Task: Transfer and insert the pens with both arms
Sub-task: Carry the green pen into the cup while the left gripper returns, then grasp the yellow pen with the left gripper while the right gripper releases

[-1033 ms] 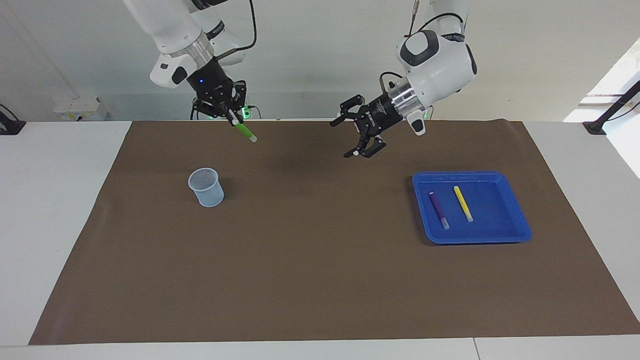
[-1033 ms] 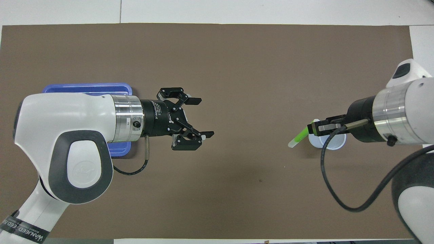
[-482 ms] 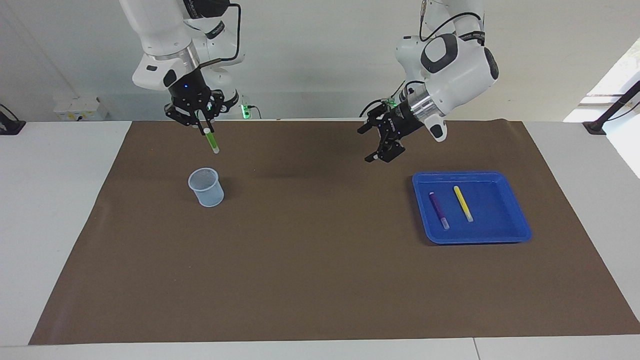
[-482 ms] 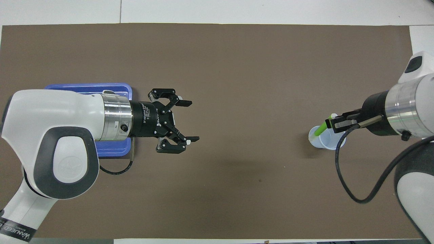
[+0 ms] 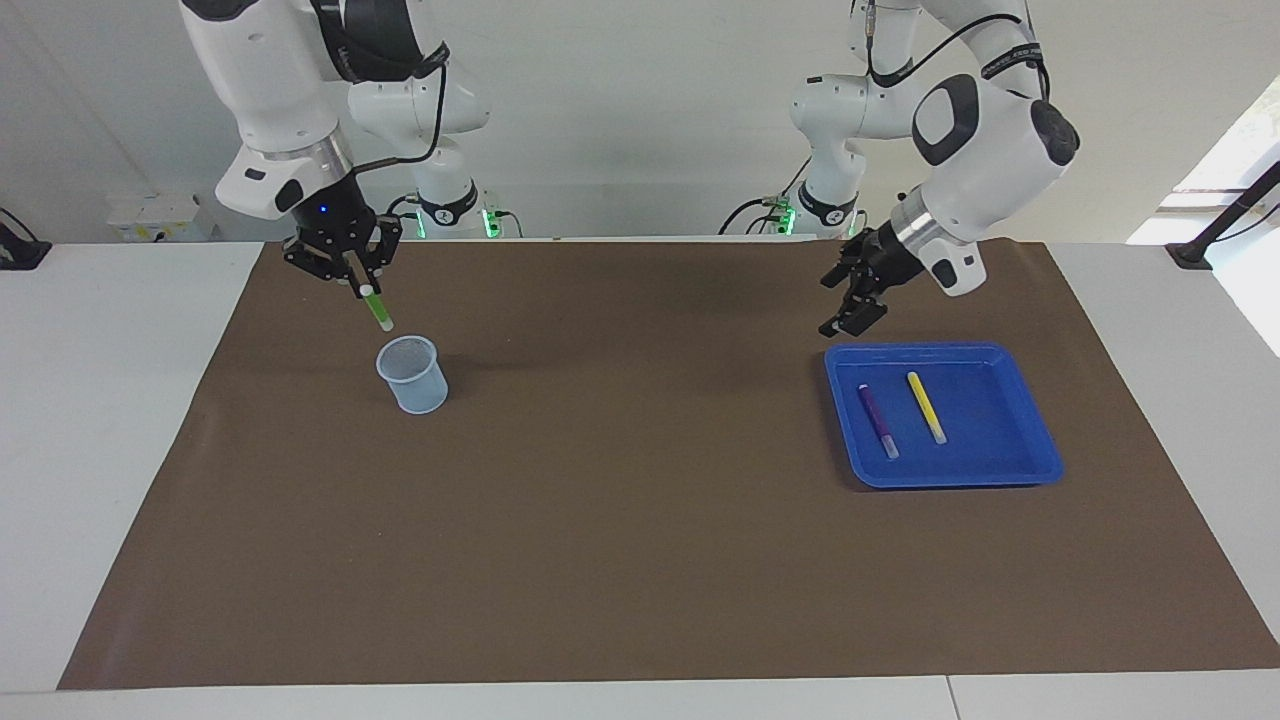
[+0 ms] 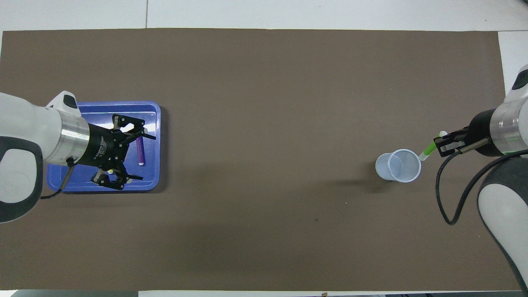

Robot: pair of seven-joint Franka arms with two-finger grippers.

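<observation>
Three pens in all. Two lie in the one blue tray (image 5: pixel 1030 465) at the left arm's end of the table: a purple pen (image 5: pixel 878 421) and a yellow pen (image 5: pixel 926 407), side by side, apart, not touching, each w/ its pale tip pointing away from the robots. The third, a green pen (image 5: pixel 377 309), is clamped in the right gripper (image 5: pixel 362 288), fingers closed on its upper end, pen tilted w/ its lower end pointing down toward the one pale blue cup (image 5: pixel 411 374); tip is above the cup's rim, not inside it. Cup stands upright on the brown mat (image 5: pixel 640 560) at the right arm's end.

Left gripper (image 5: pixel 850 310) is spread wide w/ nothing in it, up in the air over the tray's edge nearest the robots; in the overhead view it covers part of the tray and the yellow pen.

Two arms, both raised off the mat.
</observation>
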